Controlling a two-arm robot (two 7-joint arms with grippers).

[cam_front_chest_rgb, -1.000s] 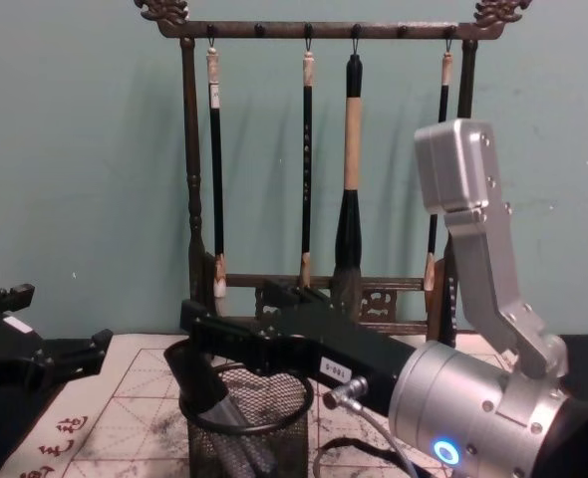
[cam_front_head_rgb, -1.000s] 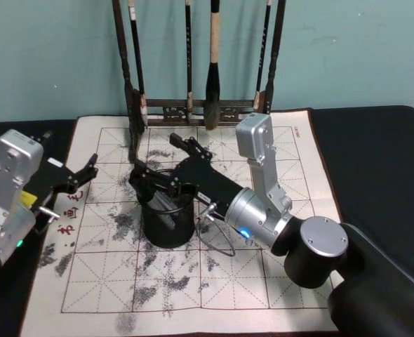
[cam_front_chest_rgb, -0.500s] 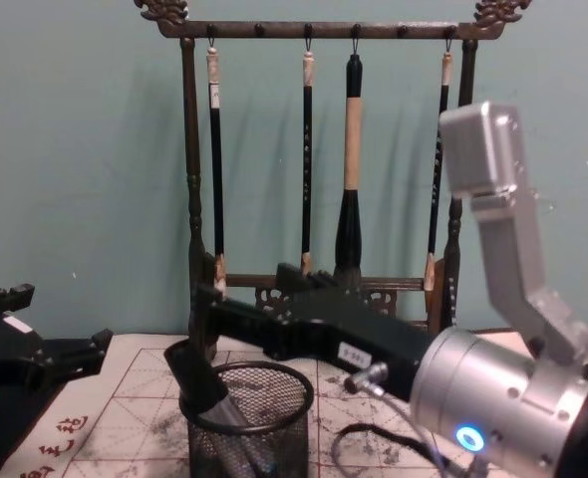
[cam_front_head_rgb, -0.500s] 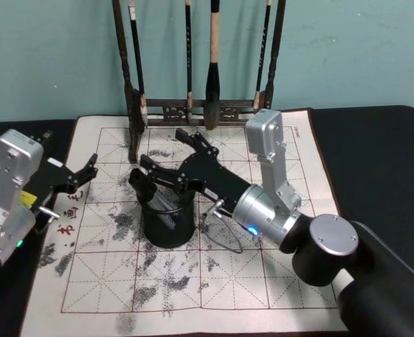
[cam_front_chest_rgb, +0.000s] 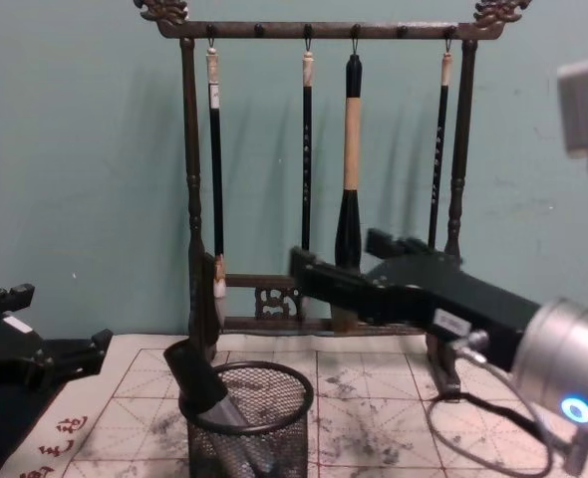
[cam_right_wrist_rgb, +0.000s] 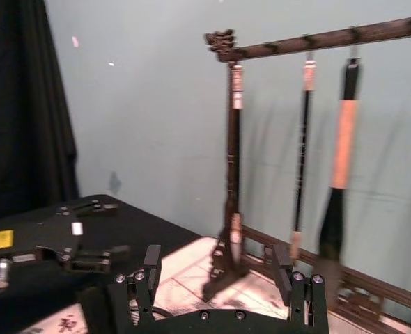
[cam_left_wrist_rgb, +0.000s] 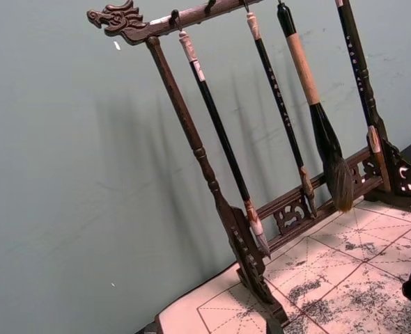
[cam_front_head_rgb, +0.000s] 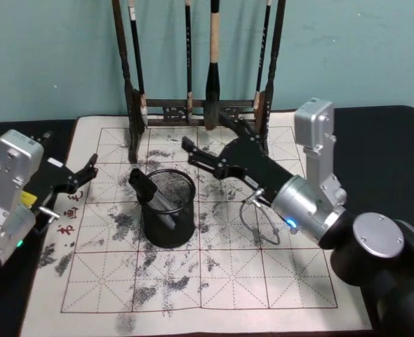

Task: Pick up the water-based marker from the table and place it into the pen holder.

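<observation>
One marker (cam_front_head_rgb: 153,194) stands tilted inside the pen holder (cam_front_head_rgb: 168,209) in the head view, its black cap end jutting past the rim toward the mat's left edge; the holder sits left of the mat's (cam_front_head_rgb: 263,281) centre, in front of the brush rack (cam_front_head_rgb: 200,105). The right gripper (cam_front_head_rgb: 212,144) hangs over the mat toward its rear edge, right of the holder, jaws spread and empty. The left gripper (cam_front_head_rgb: 86,171) is parked at the mat's left edge, its jaws apart too.

From the left wrist, the brush rack (cam_left_wrist_rgb: 261,174) stands on the mat's rear part.

From the right wrist, the spread fingers (cam_right_wrist_rgb: 152,268) hold nothing.

From the chest, the marker (cam_front_chest_rgb: 199,378) leans on the holder's (cam_front_chest_rgb: 250,418) rim, with the right gripper (cam_front_chest_rgb: 344,267) above and to the right. I judge the marker light, stiff and smooth, so best gripped mid-barrel; placement looks done.
</observation>
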